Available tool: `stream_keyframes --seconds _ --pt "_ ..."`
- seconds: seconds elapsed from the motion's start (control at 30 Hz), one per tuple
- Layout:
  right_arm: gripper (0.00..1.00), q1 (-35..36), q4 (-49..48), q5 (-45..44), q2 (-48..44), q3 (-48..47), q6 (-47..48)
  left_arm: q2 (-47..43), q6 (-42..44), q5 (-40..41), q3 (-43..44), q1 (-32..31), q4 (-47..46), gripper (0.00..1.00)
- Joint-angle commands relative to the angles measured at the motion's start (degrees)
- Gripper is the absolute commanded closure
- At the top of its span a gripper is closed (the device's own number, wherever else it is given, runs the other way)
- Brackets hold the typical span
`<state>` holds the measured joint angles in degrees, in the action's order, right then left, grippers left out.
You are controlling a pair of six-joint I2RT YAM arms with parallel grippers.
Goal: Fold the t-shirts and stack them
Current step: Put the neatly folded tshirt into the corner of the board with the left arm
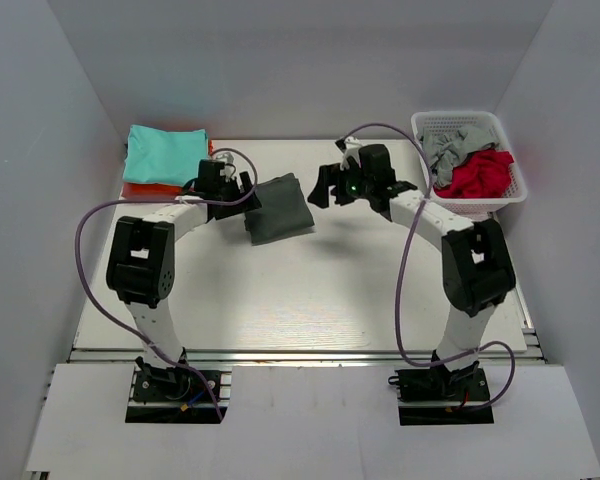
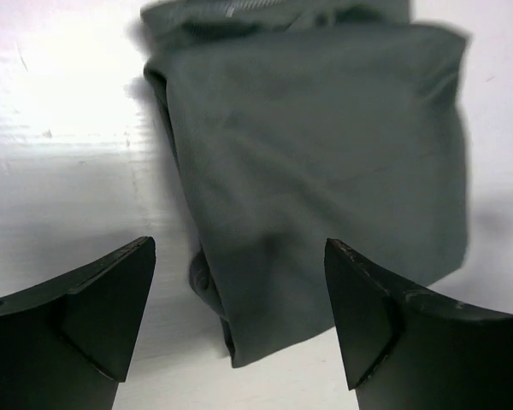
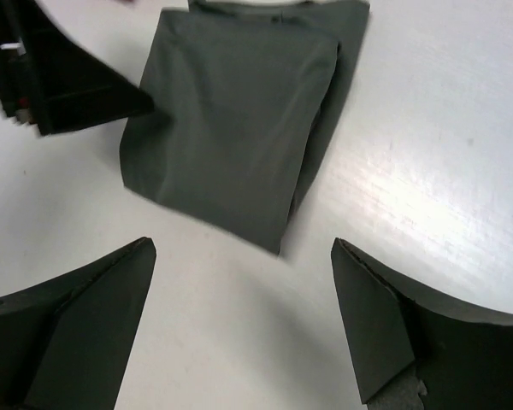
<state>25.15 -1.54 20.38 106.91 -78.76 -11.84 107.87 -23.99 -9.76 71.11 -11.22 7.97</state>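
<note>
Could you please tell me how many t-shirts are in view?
5: a teal shirt stacked on an orange shirt far left, a folded dark grey shirt mid-table, a light grey shirt and a red shirt in the basket, which may hide more.

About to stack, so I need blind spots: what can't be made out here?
Orange t-shirt: top view, nearly all hidden under the teal t-shirt.
Basket: top view, anything beneath the light grey t-shirt and red t-shirt is hidden.
Charcoal t-shirt: left wrist view, blurred, far edge cut off by the frame.
</note>
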Motion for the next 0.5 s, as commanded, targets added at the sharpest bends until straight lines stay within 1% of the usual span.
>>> stream_keyframes --seconds 0.0,0.1,0.2,0.3,0.33,0.4,0.43,0.47 --pt "0.11 -0.1 -4.5 -1.3 -8.5 5.1 -1.0 2.9 0.3 -1.0 1.8 -0.2 2.8 0.11" --pt "0.11 -0.3 -4.4 -2.3 -10.9 9.0 -0.8 6.0 1.7 -1.6 3.2 -0.7 2.8 0.14" --pt "0.11 -0.2 -4.3 -4.0 -15.9 13.4 -1.6 9.0 2.4 -2.4 5.2 -1.3 2.3 0.19" --pt "0.11 0.0 -4.9 -7.0 -19.6 18.6 -2.8 13.1 3.1 -3.0 7.2 -1.8 3.8 0.31" --pt "0.11 -0.2 -5.1 -7.3 -21.1 19.4 -3.5 13.8 3.7 -3.0 7.7 -1.8 4.3 0.38" --pt "0.11 -0.3 -5.1 -8.9 -23.0 21.6 -3.5 15.0 3.7 -3.0 7.7 -2.4 4.3 0.45" --pt "0.11 -0.4 -5.2 -9.3 -24.4 22.1 -3.4 15.6 3.7 -3.0 7.7 -3.2 4.3 0.50" --pt "0.11 -0.3 -5.2 -9.7 -24.7 22.4 -3.3 15.6 3.7 -3.0 7.7 -3.8 3.8 0.52"
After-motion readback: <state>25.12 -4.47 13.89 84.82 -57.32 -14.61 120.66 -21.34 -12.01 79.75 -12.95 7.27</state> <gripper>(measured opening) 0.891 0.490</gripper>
